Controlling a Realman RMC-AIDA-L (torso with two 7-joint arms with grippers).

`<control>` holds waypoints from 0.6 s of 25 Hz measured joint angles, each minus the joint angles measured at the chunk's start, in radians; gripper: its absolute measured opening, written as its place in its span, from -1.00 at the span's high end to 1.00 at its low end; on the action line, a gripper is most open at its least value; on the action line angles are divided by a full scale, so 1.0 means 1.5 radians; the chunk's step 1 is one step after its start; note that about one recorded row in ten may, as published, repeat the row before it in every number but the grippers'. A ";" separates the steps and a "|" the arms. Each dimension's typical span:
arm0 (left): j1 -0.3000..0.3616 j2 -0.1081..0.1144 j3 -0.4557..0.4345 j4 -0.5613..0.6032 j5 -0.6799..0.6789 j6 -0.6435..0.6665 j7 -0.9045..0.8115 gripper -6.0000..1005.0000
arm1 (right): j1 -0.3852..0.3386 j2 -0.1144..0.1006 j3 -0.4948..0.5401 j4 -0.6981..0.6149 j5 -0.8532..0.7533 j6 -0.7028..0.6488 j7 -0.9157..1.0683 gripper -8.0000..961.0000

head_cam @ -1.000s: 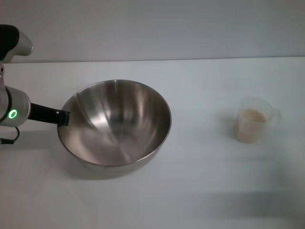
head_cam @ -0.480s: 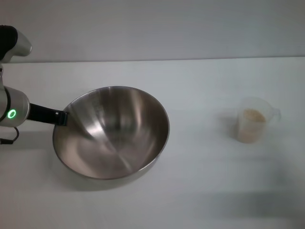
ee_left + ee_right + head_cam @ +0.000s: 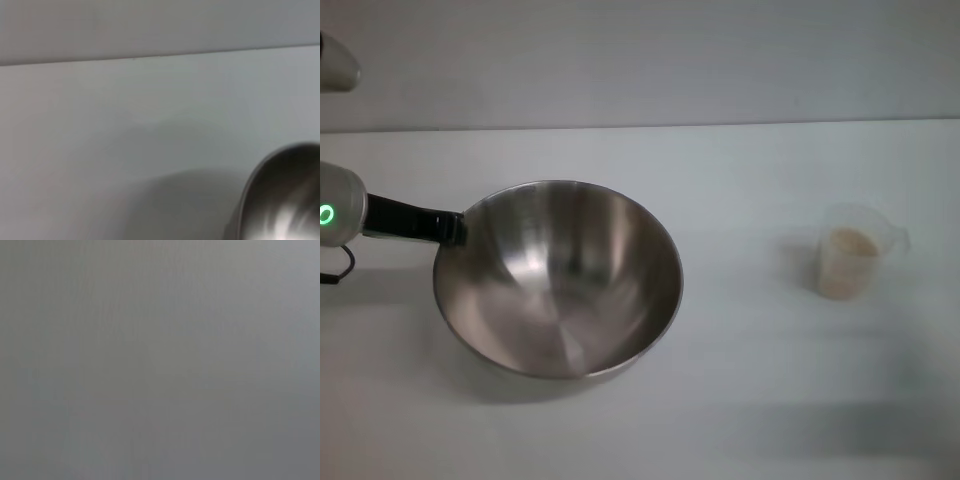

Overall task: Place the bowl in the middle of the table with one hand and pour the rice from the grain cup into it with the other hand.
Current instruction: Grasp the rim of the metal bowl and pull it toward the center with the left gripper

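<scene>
The bowl (image 3: 560, 290), a wide stainless-steel one, sits left of centre on the white table (image 3: 750, 380). My left gripper (image 3: 452, 228) reaches in from the left edge, its black fingers shut on the bowl's left rim. In the left wrist view only a curved piece of the bowl (image 3: 285, 200) shows above the table (image 3: 100, 125). The clear grain cup (image 3: 850, 262) stands upright at the right, well apart from the bowl, with pale rice (image 3: 848, 245) inside. My right gripper is out of view, and the right wrist view shows only plain grey.
The table's far edge (image 3: 720, 124) meets a pale wall behind. Bare tabletop lies between the bowl and the cup and along the front.
The bowl has tipped further, its left side higher, and shifted a little nearer to me. My left arm has drawn back toward the left edge, still at the rim. The cup has not moved.
</scene>
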 joint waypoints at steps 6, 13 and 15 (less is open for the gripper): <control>-0.009 0.000 -0.040 0.005 -0.029 -0.020 0.022 0.90 | 0.000 0.000 0.000 0.000 0.000 -0.001 0.000 -0.37; -0.019 0.001 -0.072 0.010 -0.080 -0.034 0.039 0.91 | 0.000 0.000 0.000 -0.001 0.000 -0.002 0.001 -0.37; -0.021 0.001 -0.076 0.010 -0.088 -0.037 0.042 0.91 | 0.000 0.000 0.000 -0.001 0.000 -0.002 0.002 -0.37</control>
